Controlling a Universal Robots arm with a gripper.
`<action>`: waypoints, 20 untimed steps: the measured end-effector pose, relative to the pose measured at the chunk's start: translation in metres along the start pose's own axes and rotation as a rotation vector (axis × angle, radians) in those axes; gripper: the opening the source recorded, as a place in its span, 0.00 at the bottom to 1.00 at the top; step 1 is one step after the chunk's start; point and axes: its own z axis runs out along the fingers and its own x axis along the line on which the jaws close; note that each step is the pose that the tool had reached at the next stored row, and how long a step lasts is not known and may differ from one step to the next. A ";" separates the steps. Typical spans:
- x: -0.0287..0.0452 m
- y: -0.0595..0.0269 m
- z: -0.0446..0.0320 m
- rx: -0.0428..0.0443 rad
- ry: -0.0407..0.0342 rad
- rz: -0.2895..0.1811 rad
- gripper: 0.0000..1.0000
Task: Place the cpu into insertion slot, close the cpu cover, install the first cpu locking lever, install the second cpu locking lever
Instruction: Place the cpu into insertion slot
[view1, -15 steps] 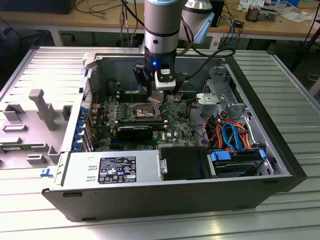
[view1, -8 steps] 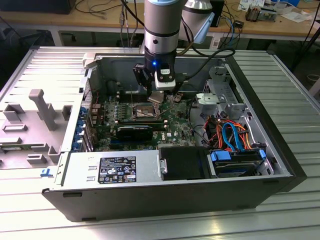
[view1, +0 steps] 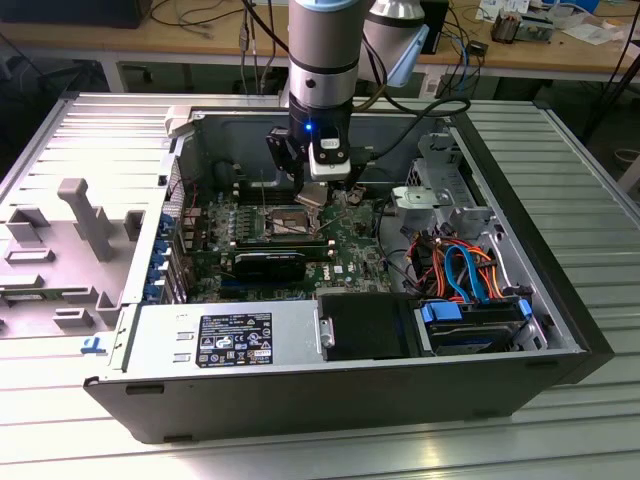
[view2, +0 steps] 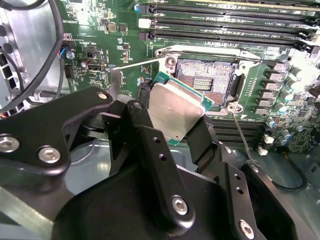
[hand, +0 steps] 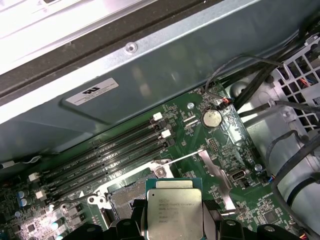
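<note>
- Exterior view: a black label (view1: 235, 338) with white print sits on the grey power supply. The gripper (view1: 312, 192) hangs just above the insertion slot (view1: 287, 220), clamping the cpu (view1: 310, 198).
- Second wrist view: matte black fingers (view2: 150, 145) pinch the dull-silver, green-edged cpu, which is tilted beside the open slot.
- First wrist view: fine print covers the cpu's top.

silver-grey cylindrical arm (view1: 322, 40) with a dark band and small blue light (view1: 309, 127); matte black jointed gripper (view2: 172, 117) studded with silver hex screws (view2: 179, 204).
</note>
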 end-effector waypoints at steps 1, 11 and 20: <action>0.0000 0.0000 0.0000 0.0000 -0.0001 0.002 0.54; 0.0000 0.0000 0.0003 -0.0004 -0.0018 0.021 0.54; 0.0000 -0.0001 0.0005 -0.0007 -0.0031 0.037 0.54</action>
